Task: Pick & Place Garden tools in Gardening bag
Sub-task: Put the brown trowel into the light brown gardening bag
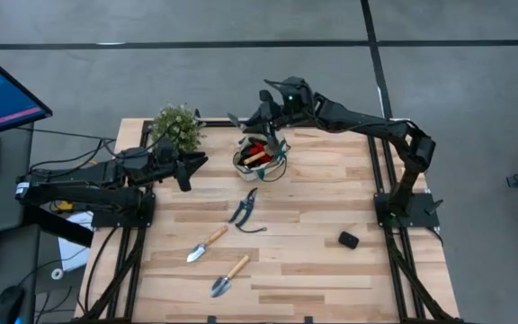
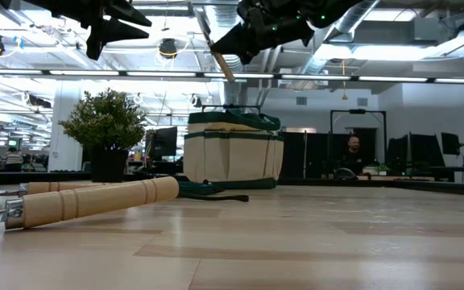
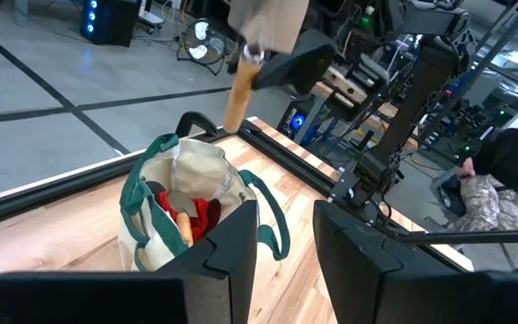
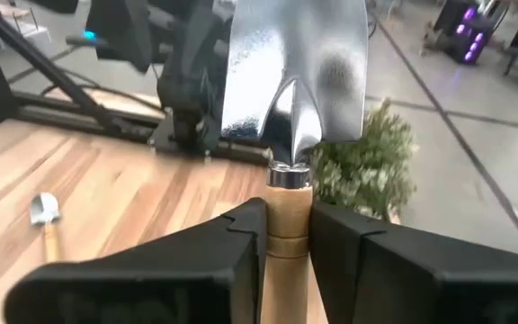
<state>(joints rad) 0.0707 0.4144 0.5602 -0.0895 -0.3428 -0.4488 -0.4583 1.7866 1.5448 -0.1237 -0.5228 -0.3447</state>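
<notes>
Nearest the low camera lies a trowel (image 2: pixel 87 201), its wooden handle flat on the table (image 2: pixel 312 242); behind it stand the plant (image 2: pixel 107 129) and the bag (image 2: pixel 234 153). The right wrist view shows the right gripper (image 4: pixel 288 220) clamped on the handle of a silver spade (image 4: pixel 295 72), blade away from the wrist. From above, that gripper (image 1: pixel 263 121) hangs over the bag (image 1: pixel 261 157), near its far rim. The left wrist view looks inside: red gloves (image 3: pixel 200 216) and a wooden handle. The left gripper (image 1: pixel 187 166), fingers parted and empty, waits beside the bag. Shears (image 1: pixel 245 210) and two trowels lie nearer the front.
</notes>
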